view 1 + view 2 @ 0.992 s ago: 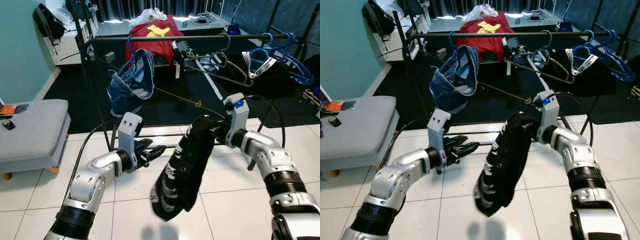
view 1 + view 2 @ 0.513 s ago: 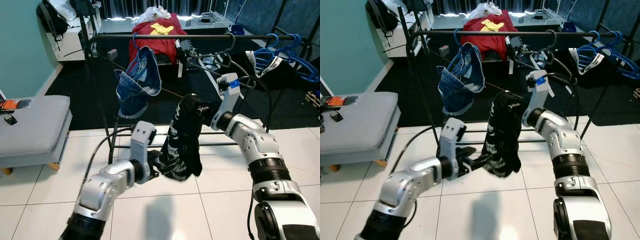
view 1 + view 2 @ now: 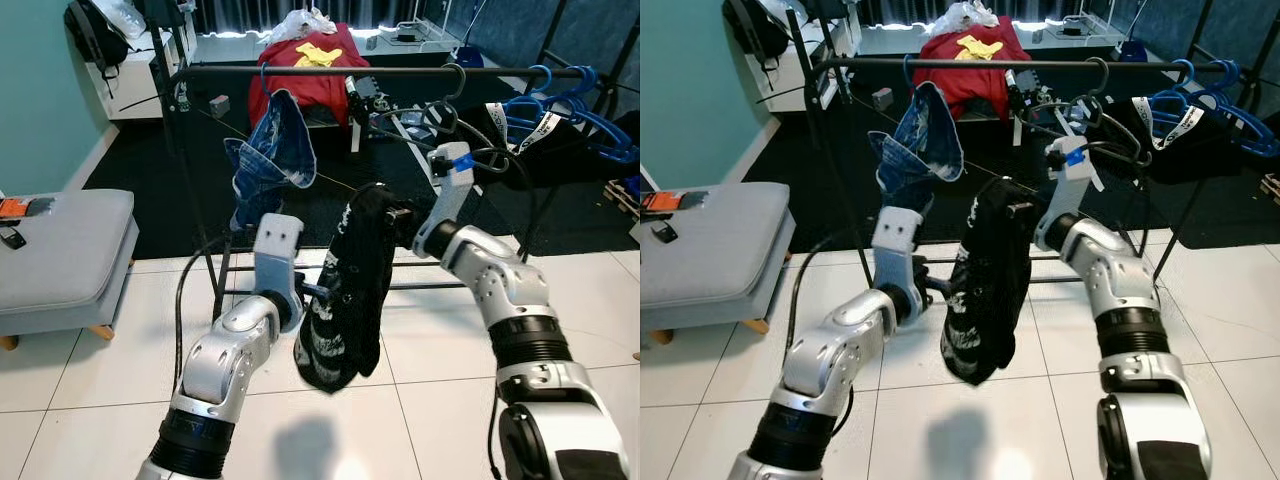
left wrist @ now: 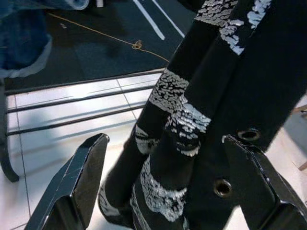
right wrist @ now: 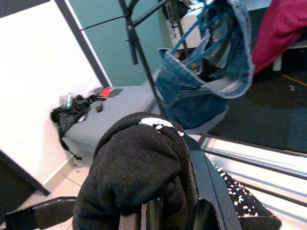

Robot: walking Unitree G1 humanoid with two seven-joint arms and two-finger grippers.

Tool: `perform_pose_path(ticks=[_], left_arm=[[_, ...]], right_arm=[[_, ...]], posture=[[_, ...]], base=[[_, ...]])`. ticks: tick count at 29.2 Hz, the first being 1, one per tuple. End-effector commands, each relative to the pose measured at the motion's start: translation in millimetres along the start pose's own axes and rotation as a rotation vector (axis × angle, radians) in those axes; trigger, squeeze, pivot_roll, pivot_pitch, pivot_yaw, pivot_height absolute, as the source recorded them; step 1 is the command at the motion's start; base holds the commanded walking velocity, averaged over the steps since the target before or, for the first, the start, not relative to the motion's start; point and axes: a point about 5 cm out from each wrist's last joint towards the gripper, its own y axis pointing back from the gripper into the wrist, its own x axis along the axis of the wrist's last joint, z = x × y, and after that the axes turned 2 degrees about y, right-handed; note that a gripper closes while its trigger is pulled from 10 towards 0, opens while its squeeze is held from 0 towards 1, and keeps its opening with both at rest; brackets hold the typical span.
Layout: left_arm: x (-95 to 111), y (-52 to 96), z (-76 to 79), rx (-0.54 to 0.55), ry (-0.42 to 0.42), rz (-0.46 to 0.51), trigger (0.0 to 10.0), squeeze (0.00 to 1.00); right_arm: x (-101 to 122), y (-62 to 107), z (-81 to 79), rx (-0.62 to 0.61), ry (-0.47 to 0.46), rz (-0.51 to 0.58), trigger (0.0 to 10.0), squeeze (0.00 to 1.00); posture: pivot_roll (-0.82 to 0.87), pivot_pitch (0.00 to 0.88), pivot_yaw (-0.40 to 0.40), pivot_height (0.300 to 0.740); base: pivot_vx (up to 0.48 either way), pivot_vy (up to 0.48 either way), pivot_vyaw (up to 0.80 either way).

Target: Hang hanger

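- The right gripper (image 3: 398,216) squeezes the top of the black clothes (image 3: 345,290), below the rail (image 3: 330,71).
- The left gripper (image 4: 163,177) is wide open, one finger each side of the cloth.
- Lifted crooked, they might slip off or bump the jeans (image 3: 268,155).

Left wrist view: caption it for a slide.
Open left tool flanks the hanging black garment, with the rack's floor rails behind.
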Motion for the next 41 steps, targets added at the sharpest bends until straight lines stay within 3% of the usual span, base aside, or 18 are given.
perform_pose_path(ticks=[1, 3, 6, 9, 11, 18, 21, 22, 27, 32, 33, 36, 37, 38, 41], left_arm=[[-9, 0.4, -2.4, 0.021, 0.096, -0.032, 10.0, 0.0], [-11, 0.6, 0.0, -0.002, 0.145, -0.046, 10.0, 0.0], [-11, 0.6, 0.0, -0.002, 0.145, -0.046, 10.0, 0.0], [-21, -0.3, 10.6, -0.068, 0.174, -0.097, 10.0, 0.0], [-25, -3.2, 17.6, -0.085, 0.159, -0.107, 10.0, 0.0], [-20, -8.9, 28.5, -0.097, 0.13, -0.054, 10.0, 0.0], [-18, -12.7, 32.1, -0.091, 0.059, -0.023, 10.0, 0.0], [-18, -17.2, 26.8, -0.017, -0.017, 0.005, 10.0, 0.0], [-16, -24.0, -8.9, 0.221, -0.122, 0.073, 10.0, 0.0], [-11, -22.8, -30.0, 0.295, -0.181, 0.107, 10.0, 0.0], [-4, -19.9, -45.6, 0.325, -0.215, 0.134, 10.0, 0.0], [2, -17.4, -57.5, 0.34, -0.246, 0.161, 10.0, 0.0], [4, -15.9, -62.6, 0.341, -0.258, 0.167, 6.4, 0.0], [6, -14.4, -68.5, 0.348, -0.26, 0.185, 0.0, 0.0], [8, -13.1, -74.2, 0.356, -0.26, 0.204, 0.0, 0.0]], right_arm=[[15, -4.2, -7.8, 0.023, 0.015, 0.055, 0.0, 0.0], [16, -6.4, -11.2, 0.029, 0.01, 0.059, 0.0, 0.0], [16, -6.4, -11.2, 0.029, 0.01, 0.059, 0.0, 0.0], [17, -13.0, -22.9, 0.049, -0.01, 0.081, 0.0, 0.0], [19, -18.1, -32.0, 0.059, -0.026, 0.105, 0.0, 0.0], [21, -21.6, -36.1, 0.028, -0.046, 0.135, 0.0, 0.0], [23, -23.0, -38.2, 0.02, -0.055, 0.143, 0.0, 0.0], [24, -24.5, -41.3, 0.02, -0.065, 0.149, 0.0, 0.0], [20, -27.7, -53.0, 0.065, -0.077, 0.134, 0.0, 0.0], [18, -28.1, -55.8, 0.074, -0.081, 0.129, 0.0, 0.0], [16, -27.8, -56.4, 0.075, -0.078, 0.125, 0.0, 0.0], [15, -27.0, -56.2, 0.074, -0.076, 0.121, 0.0, 0.0], [15, -26.3, -55.6, 0.073, -0.074, 0.12, 0.0, 0.0], [15, -24.9, -54.4, 0.071, -0.074, 0.117, 0.0, 0.0], [14, -23.4, -53.3, 0.07, -0.074, 0.113, 0.0, 0.0]], posture=[[0.04, 0.104, 0.0, 0.74], [0.04, 0.102, 0.001, 0.74], [0.04, 0.102, 0.001, 0.74], [0.03, 0.102, 0.013, 0.74], [0.02, 0.103, 0.023, 0.74], [0.01, 0.1, 0.029, 0.74], [0.01, 0.099, 0.028, 0.74], [0.01, 0.096, 0.027, 0.74], [0.02, 0.086, 0.027, 0.74], [0.02, 0.081, 0.029, 0.74], [0.02, 0.075, 0.032, 0.74], [0.03, 0.072, 0.032, 0.74], [0.03, 0.071, 0.032, 0.74], [0.03, 0.071, 0.032, 0.74], [0.03, 0.071, 0.032, 0.74]], base=[[0.0, 0.0, 0.0], [0.0, 0.0, 0.0], [0.0, 0.0, 0.0], [0.0, 0.0, 0.0], [0.0, 0.0, 0.0], [0.0, 0.0, 0.0], [0.0, 0.0, 0.0], [0.0, 0.0, 0.0], [0.0, 0.0, 0.0], [0.0, 0.0, 0.0], [0.0, 0.0, 0.0], [0.0, 0.0, 0.0], [0.0, 0.0, 0.0], [0.0, 0.0, 0.0], [0.0, 0.0, 0.0]])
